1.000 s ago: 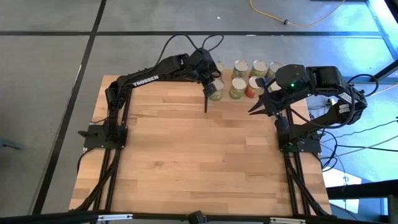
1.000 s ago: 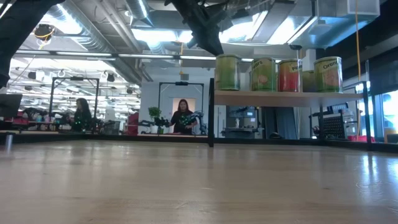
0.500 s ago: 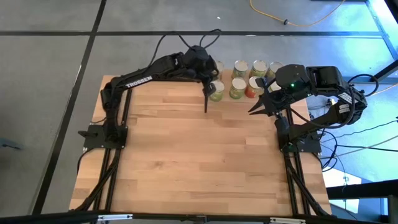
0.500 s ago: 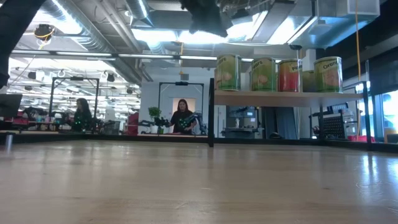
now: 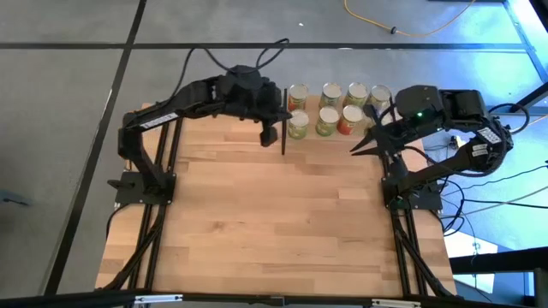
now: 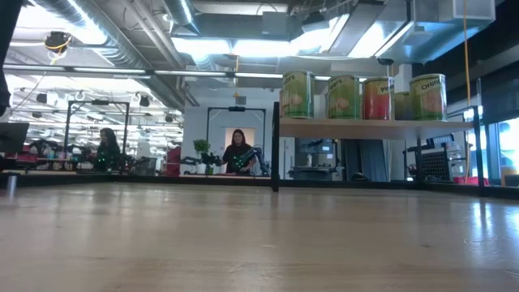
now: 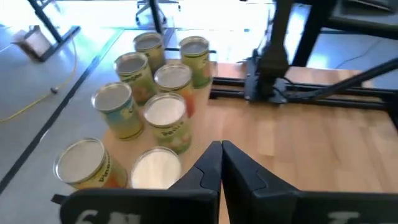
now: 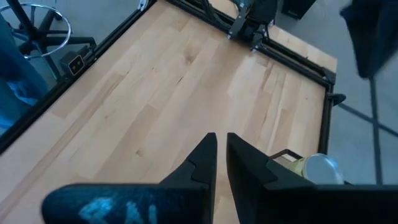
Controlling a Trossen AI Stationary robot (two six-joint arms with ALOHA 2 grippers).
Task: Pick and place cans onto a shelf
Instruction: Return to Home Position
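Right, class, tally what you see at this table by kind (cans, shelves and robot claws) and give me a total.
Cans: 8
Shelf: 1
Claws: 2 (left claw, right claw)
Total: 11

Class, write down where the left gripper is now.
In the high view, the left gripper hangs above the far tabletop, just left of the shelf, beside its black side panel and the cans.

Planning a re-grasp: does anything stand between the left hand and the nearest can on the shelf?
No: seen from above, nothing stands between the left hand and that can.
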